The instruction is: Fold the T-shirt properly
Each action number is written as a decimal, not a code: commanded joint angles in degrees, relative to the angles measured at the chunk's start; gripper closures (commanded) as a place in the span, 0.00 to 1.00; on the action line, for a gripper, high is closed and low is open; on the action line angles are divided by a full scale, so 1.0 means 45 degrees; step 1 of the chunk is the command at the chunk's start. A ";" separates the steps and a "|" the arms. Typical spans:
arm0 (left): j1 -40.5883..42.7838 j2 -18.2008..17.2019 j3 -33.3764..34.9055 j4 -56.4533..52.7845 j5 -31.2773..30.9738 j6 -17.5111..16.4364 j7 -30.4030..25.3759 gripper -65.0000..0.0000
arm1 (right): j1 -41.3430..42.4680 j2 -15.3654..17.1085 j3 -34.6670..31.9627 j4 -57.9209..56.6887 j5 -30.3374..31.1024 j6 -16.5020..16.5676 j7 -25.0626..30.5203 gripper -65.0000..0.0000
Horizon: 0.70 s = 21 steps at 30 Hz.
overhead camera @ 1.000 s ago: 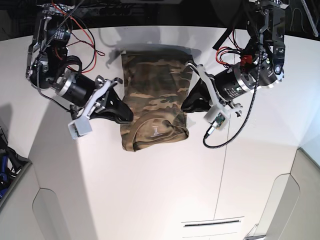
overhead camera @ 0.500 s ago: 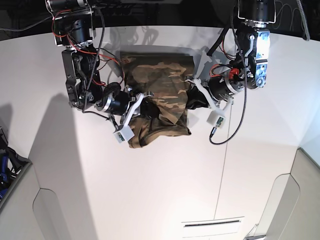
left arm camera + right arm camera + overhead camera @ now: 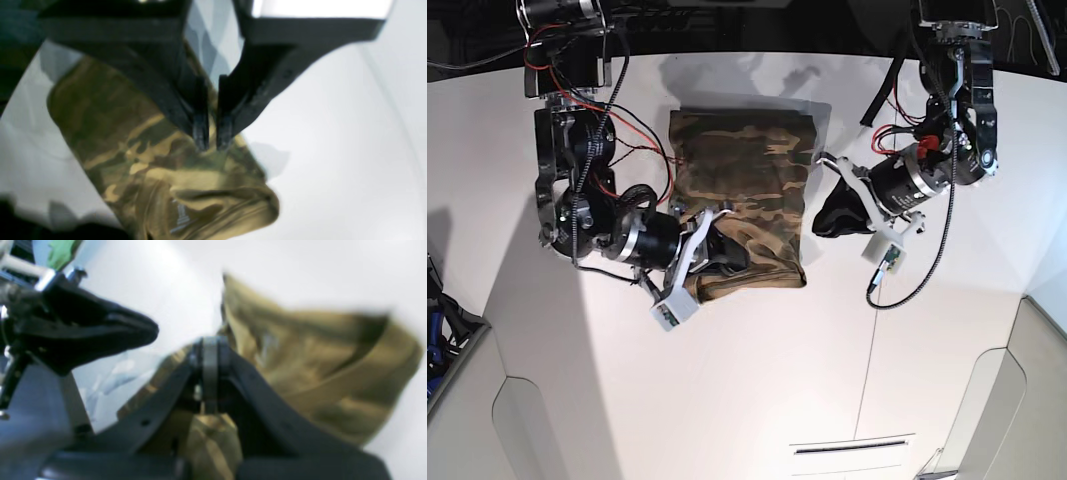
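T-shirt (image 3: 752,165): camouflage fabric, already in a compact bundle, lying on the white counter (image 3: 727,400), just toward 12 o'clock of the middle in the base view. Lower end, toward 6 o'clock, is loose and rumpled, with a raised fold showing in both wrist views.

Handling, judged: light, soft, limp. Won't crack or break; more likely to crease, bunch or slide on the smooth counter. Layers may slip over each other if only the top one is pulled. Best hold: the lower edge near its 5 and 7 o'clock corners, all layers pinched together, lifted low and carried toward 12. Pinching mid-panel would probably just make a peak.

Right pincer (image 3: 739,262): closed, at the rumpled lower part, around 6 o'clock of the bundle. Can't tell if cloth is pinched between the tips. Left pincer (image 3: 212,146): slightly open, narrow gap between the fingers, no cloth gripped; in the base view it sits just beside the bundle, about 4 o'clock. Next likely: flatten or tuck that loose end.

Containers: none made out in these views, so no contents to note.
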 commanded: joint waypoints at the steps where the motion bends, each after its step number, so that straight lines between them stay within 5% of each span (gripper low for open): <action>1: 0.0189 -0.0126 -0.0262 0.0617 -0.0243 -0.0053 -0.0175 0.92 | -0.0010 0.0175 0.0044 0.0437 0.0267 0.0078 0.0102 1.00; 12: 0.3288 -0.0248 -0.2657 0.2637 -0.0461 -0.0068 0.0112 0.92 | -0.3463 0.1175 0.2914 0.4439 0.2443 0.0117 -0.0981 1.00; 21: 0.4945 -0.0243 -0.4794 0.2686 -0.3657 -0.0887 0.1617 0.92 | -0.6144 0.1472 0.5994 0.5809 0.4250 0.0151 -0.1967 1.00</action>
